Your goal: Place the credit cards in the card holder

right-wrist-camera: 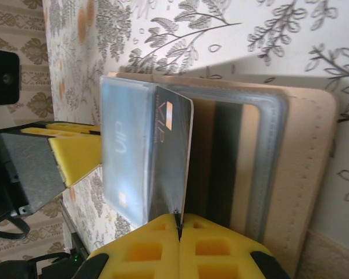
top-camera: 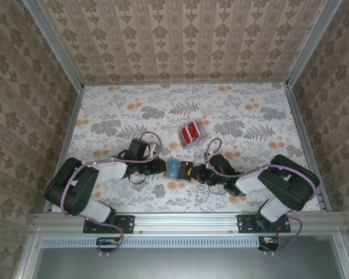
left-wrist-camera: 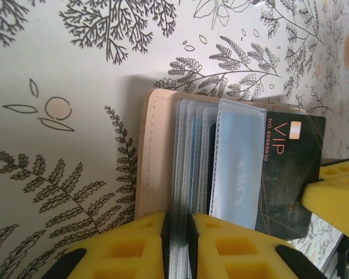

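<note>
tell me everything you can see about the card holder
The card holder is a small tan wallet, leather-like, with stitching along its edge. It lies open on the floral table. Inside is a fan of clear plastic sleeves with a bluish tint. The left hand pinches the sleeves' edges between yellow fingers. A dark VIP card overlaps the top sleeve, seemingly partway in, and the right hand grips its free end.

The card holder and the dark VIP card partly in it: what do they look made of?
The card holder looks like tan leather or an imitation, matte, with a stitched edge. Its sleeves look like clear soft plastic, slightly frosted. The dark VIP card seems rigid plastic with coppery lettering.
</note>
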Controlling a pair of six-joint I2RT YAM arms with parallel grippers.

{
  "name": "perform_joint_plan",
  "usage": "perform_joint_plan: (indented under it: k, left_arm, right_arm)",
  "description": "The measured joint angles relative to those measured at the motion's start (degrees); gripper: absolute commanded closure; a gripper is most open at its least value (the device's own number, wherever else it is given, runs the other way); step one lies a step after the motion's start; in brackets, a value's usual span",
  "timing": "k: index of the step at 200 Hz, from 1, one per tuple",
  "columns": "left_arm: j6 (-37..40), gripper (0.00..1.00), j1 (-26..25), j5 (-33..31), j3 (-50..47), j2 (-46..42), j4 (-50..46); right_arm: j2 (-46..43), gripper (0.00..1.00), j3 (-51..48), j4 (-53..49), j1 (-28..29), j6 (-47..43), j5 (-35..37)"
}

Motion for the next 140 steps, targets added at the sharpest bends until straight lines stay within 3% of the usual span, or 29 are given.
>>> perform_joint_plan:
  k: [140]
  left_arm:
    - [-0.26, 0.81, -0.44, -0.22, -0.83, -0.57, 0.94]
  right_arm:
    - [-3.74, 1.0, 0.07, -3.58, 2.4, -0.68, -0.26]
